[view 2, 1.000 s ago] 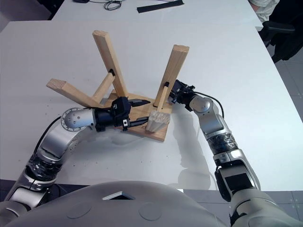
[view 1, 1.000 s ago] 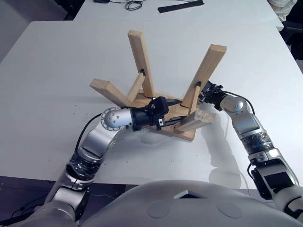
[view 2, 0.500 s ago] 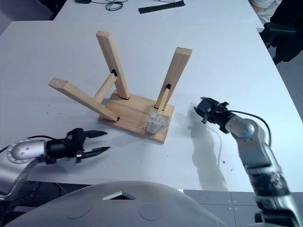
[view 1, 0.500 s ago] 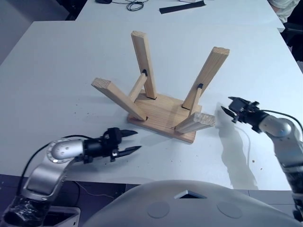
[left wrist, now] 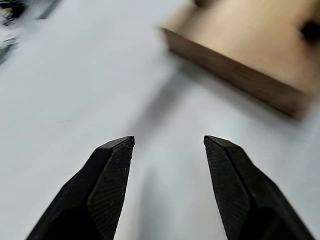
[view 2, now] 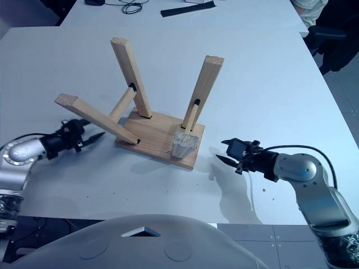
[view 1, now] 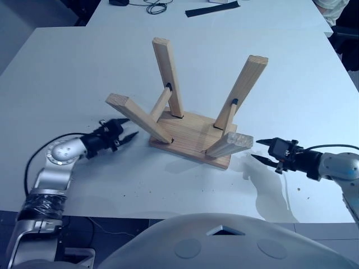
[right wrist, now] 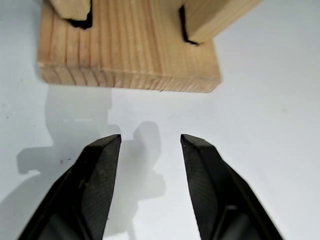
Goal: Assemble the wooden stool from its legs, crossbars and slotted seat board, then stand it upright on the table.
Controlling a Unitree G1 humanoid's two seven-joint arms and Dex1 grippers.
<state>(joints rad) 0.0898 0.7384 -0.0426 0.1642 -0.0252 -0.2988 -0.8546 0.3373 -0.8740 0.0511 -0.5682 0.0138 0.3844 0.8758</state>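
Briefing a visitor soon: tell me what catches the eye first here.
A pale wooden stool sits upside down, seat board flat on the white table, legs splaying upward. The black left pincer and right pincer flank it, both open and empty.

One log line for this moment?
pale wooden stool: upside down on white table | left gripper: open, empty, left of it | right gripper: open, empty, right of it | pending: stand upright

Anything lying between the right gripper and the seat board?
Nothing: a bare stretch of table separates the right gripper from the seat board, as the right wrist view shows.
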